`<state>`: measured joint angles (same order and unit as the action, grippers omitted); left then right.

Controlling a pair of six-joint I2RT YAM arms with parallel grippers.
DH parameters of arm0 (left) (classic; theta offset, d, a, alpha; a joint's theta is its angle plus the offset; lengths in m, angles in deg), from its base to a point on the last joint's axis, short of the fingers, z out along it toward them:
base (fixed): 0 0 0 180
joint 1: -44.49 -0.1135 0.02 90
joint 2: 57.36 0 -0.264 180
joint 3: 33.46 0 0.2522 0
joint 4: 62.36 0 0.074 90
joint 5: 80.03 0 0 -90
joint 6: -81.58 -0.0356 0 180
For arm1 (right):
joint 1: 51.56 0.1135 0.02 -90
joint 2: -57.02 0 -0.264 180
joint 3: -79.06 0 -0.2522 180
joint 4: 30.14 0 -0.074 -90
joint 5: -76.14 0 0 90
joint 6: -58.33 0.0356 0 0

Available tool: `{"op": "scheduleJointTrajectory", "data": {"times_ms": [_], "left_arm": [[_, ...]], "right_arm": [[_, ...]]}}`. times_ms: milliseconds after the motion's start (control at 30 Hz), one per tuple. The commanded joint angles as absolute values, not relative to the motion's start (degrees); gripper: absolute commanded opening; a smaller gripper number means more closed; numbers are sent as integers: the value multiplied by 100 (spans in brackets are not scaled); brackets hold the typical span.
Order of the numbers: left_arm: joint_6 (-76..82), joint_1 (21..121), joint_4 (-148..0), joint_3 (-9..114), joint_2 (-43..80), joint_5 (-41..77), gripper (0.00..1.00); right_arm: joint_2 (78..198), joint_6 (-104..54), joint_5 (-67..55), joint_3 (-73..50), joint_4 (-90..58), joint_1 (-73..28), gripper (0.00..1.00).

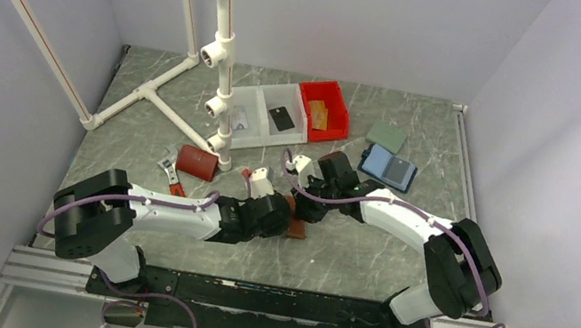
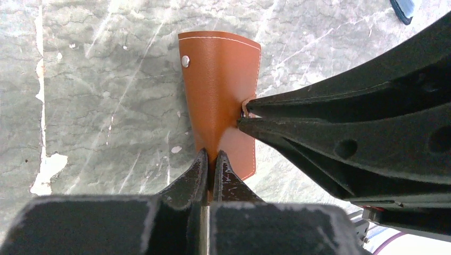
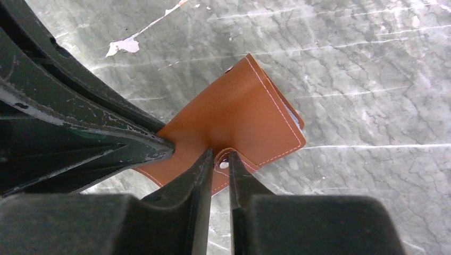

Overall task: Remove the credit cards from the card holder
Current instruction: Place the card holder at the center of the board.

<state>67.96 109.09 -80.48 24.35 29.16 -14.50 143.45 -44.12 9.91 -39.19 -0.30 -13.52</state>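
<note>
The brown leather card holder (image 2: 219, 79) is held just above the marble table, between both arms, folded shut with its outer side showing. My left gripper (image 2: 211, 155) is shut on its near edge. My right gripper (image 3: 217, 155) is closed on the small snap tab at the holder's (image 3: 239, 114) side, and its fingers (image 2: 330, 106) come in from the right in the left wrist view. A thin pale edge (image 3: 298, 121) peeks out under the holder's far corner. A black credit card (image 1: 280, 118) lies in a clear bin at the back, and a pale card (image 1: 239, 120) in the bin beside it.
A red bin (image 1: 335, 104) stands by the clear bins. A blue case with a grey panel (image 1: 388, 168) and a grey-green pad (image 1: 386, 136) lie back right. A dark red box (image 1: 197, 162), a wrench (image 1: 168, 170) and a white pipe frame (image 1: 218, 52) stand to the left.
</note>
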Motion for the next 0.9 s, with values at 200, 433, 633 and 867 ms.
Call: {"op": "scheduleJointTrajectory", "data": {"times_ms": [200,433,633,867], "left_arm": [[7164,10971,-8209,2460,2572,-1847,0],[7134,10971,-8235,2224,2503,-1911,0],[7231,10971,-8547,2072,2524,-1925,7],[6915,10971,-9367,2357,2504,-1918,54]], "right_arm": [[14360,-4742,491,-3573,161,-1394,0],[14460,-4829,-118,-3572,159,-1459,0],[14617,-4855,-209,-3549,224,-1518,0],[14686,-4699,263,-3494,300,-1590,2]]}}
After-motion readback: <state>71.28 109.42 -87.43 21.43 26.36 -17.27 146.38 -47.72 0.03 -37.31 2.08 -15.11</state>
